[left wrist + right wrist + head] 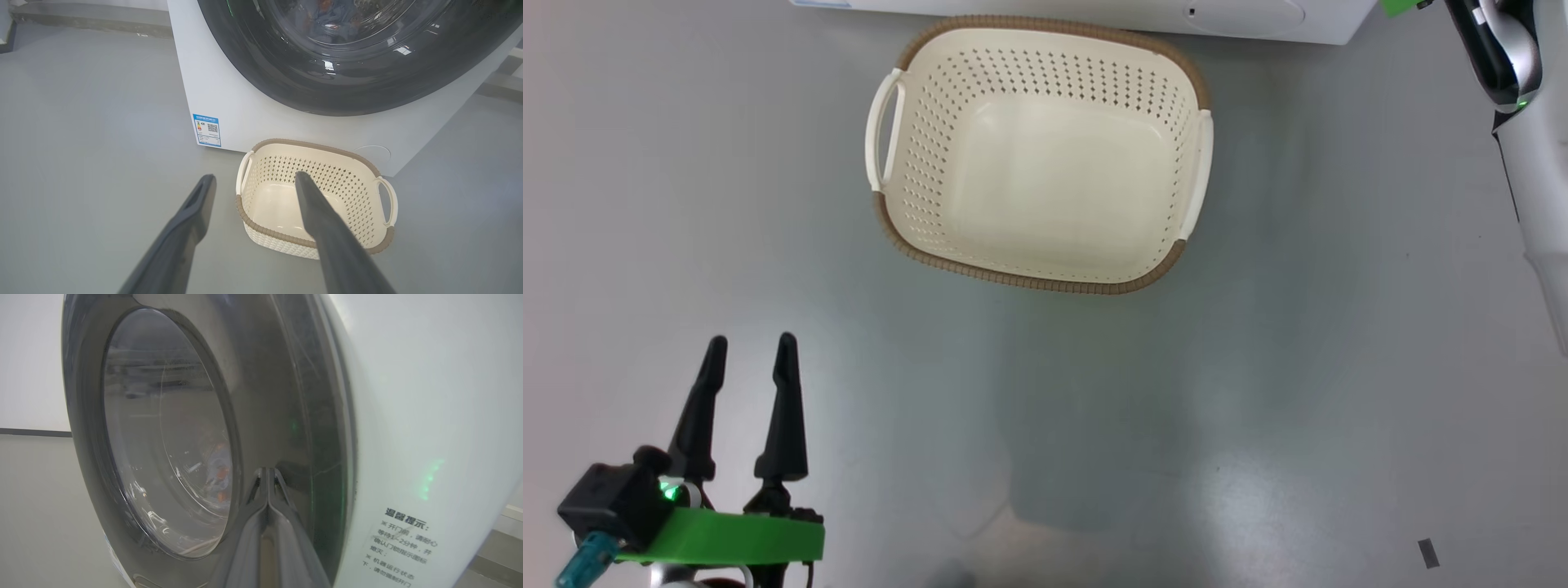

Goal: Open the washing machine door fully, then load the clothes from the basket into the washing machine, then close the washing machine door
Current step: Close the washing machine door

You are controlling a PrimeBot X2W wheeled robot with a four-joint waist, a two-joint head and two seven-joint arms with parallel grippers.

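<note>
Right gripper (267, 498), pressed together: touching tips to glossy black rim of washing machine door (261, 396) lying straight ahead along fingers, left gripper (750, 351) spread, hanging farther off over floor (1258, 408) before basket (1045, 282).

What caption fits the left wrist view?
Open left gripper pointing toward the empty basket; clothes visible behind the washing machine door glass.
</note>
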